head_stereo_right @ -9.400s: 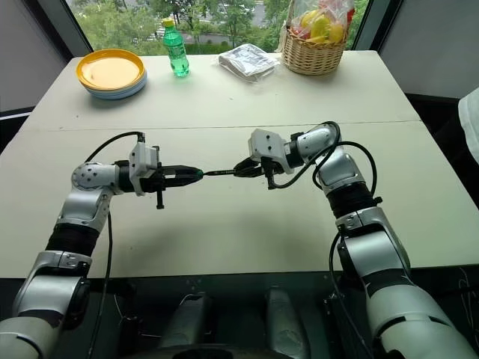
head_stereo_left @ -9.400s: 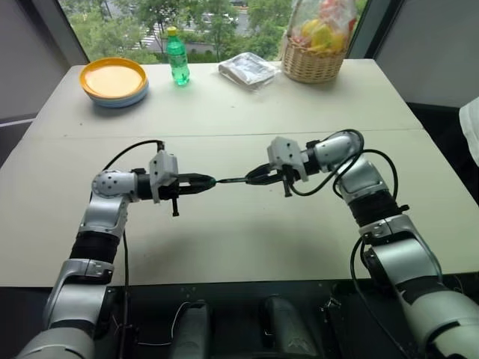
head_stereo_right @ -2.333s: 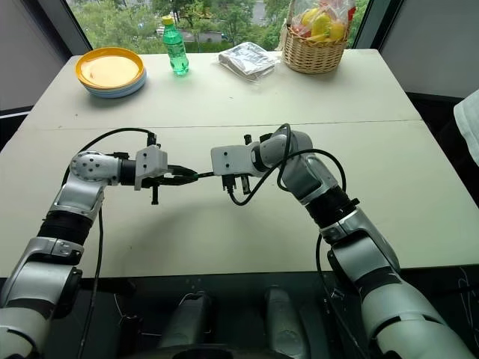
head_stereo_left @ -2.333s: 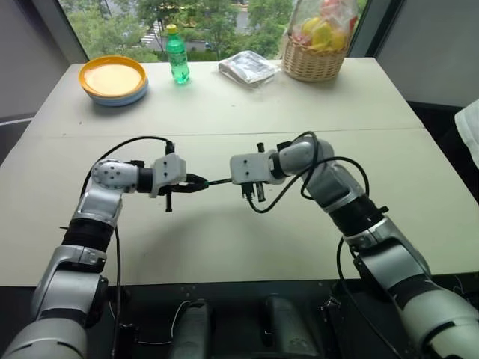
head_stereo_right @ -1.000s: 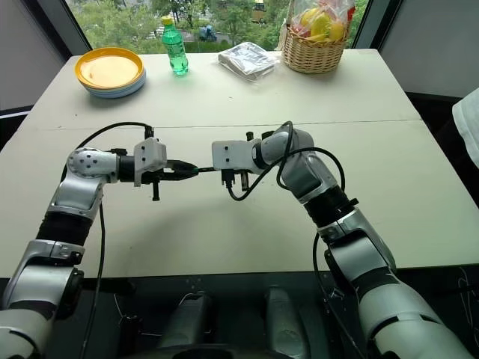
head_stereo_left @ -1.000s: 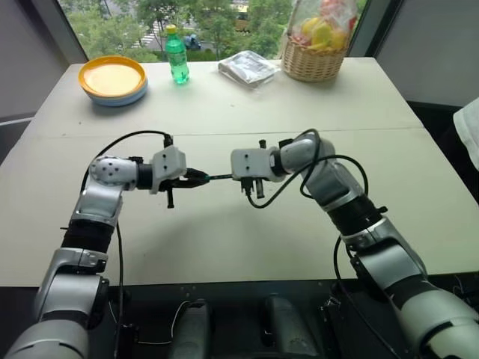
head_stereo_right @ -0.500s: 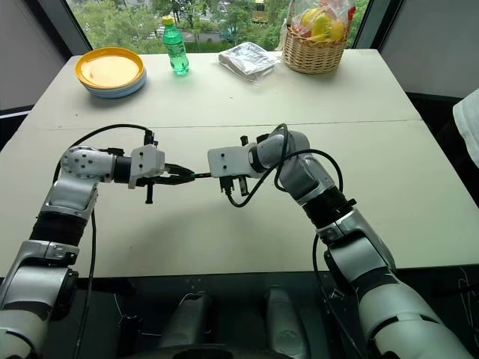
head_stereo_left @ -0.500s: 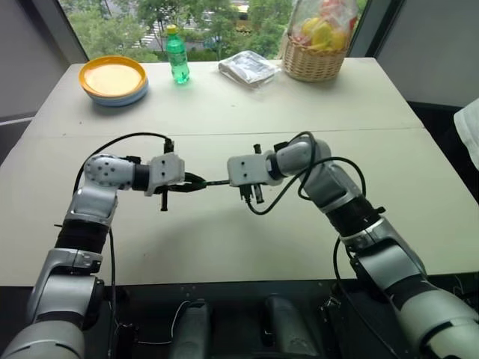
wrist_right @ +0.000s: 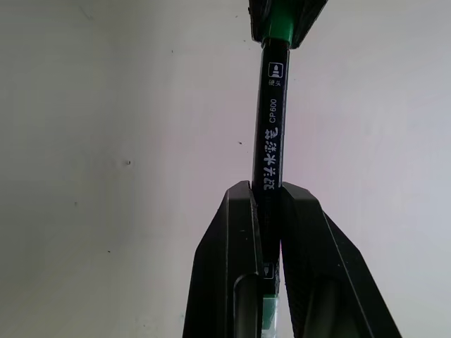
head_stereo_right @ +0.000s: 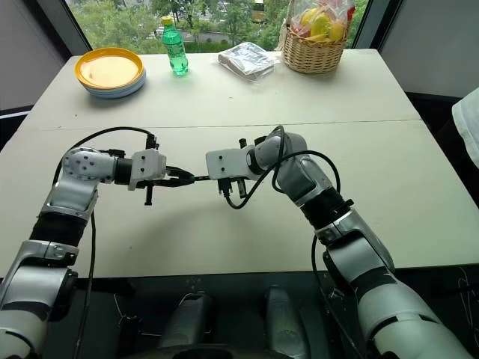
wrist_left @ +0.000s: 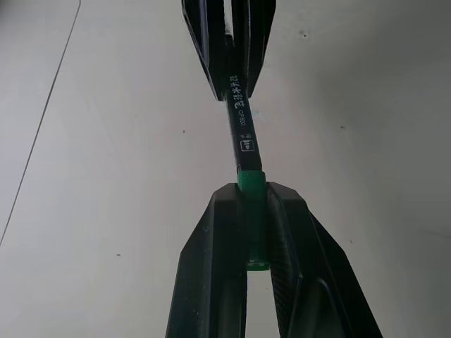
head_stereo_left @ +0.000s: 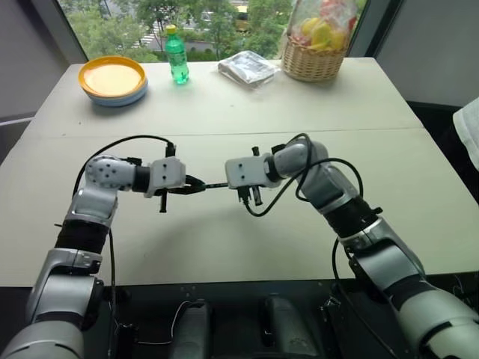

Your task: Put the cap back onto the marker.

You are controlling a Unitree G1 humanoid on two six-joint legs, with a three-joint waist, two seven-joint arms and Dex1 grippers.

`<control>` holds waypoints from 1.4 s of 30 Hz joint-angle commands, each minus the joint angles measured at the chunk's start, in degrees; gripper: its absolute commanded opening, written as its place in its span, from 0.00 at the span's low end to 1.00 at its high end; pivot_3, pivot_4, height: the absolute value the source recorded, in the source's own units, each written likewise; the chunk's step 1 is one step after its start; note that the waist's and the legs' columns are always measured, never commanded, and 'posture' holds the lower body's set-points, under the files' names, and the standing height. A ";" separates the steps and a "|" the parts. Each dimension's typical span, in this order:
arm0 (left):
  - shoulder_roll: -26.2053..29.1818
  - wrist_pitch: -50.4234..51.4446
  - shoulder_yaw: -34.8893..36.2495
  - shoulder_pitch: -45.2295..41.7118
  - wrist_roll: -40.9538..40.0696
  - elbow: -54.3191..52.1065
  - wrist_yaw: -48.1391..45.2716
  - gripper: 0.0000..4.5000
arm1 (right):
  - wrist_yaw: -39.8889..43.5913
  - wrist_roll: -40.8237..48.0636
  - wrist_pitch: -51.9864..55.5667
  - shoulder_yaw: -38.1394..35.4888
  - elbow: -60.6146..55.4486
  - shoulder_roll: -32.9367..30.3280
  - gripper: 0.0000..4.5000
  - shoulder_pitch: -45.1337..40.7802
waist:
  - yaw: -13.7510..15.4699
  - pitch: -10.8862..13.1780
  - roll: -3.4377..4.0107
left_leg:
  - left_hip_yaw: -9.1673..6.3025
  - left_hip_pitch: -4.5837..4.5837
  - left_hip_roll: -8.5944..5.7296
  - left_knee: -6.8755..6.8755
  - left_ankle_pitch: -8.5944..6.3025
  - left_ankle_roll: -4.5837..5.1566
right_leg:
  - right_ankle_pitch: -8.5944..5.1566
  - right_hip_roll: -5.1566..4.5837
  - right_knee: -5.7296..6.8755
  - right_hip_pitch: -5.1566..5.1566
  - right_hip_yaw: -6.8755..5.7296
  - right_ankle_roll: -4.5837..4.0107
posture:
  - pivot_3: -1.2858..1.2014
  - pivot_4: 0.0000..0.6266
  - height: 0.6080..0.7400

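Fingers of my left gripper (wrist_left: 254, 211) were closed on the cap (wrist_left: 251, 184), a small green cylinder pinched between the two black pads, its open end facing my other hand. My right gripper (wrist_right: 268, 204) was likewise clamped shut, on the marker (wrist_right: 270, 137), a thin dark barrel with white printing along its side. The marker ran straight from my right fingers into the cap, so the two pieces met end to end with the cap's rim touching the barrel; how deep the tip sat inside I could not tell. From my head, both hands (head_stereo_left: 193, 184) were held above the near half of the table (head_stereo_left: 224, 232), pointing at each other, with the marker spanning the short gap between them and clear of the tabletop.

At the far edge of the table, well apart from my hands, stood a stack of plates (head_stereo_left: 114, 81) with a yellow one on top, a green bottle (head_stereo_left: 177, 56) with a yellow lid beside them, a crinkled silvery packet (head_stereo_left: 247, 69), and a wicker basket (head_stereo_left: 314, 61) wrapped in clear film.
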 commanded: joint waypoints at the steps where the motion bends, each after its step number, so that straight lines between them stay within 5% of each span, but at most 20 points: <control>1: -2.41 -0.79 -4.81 -0.31 -1.14 -3.20 -1.79 0.00 | -0.15 3.32 -4.04 1.80 -6.04 4.62 0.01 -3.45 | 0.04 0.00 0.00 | 0.00 0.00 0.00 0.00 0.00 0.00 | 0.00 0.00 0.00 0.00 0.00 0.00 | 0.52 0.24 1.00; 13: -5.17 1.59 -3.25 -1.57 -3.02 -3.96 1.06 0.00 | -0.79 2.90 -4.05 1.63 -6.15 5.20 0.01 -3.62 | 0.03 0.00 0.00 | -0.01 -0.01 0.00 0.03 0.00 0.00 | 0.00 -0.01 0.04 0.00 0.00 0.00 | 0.52 0.24 1.00; 42: -0.89 -4.72 -3.48 -0.09 2.47 3.22 3.39 0.00 | -3.11 -0.28 -5.26 1.54 -4.77 4.50 0.01 -6.56 | 0.02 0.00 0.00 | 0.00 -0.01 -0.01 0.04 0.00 0.00 | 0.00 0.00 0.11 -0.04 0.00 0.00 | 0.52 0.24 1.00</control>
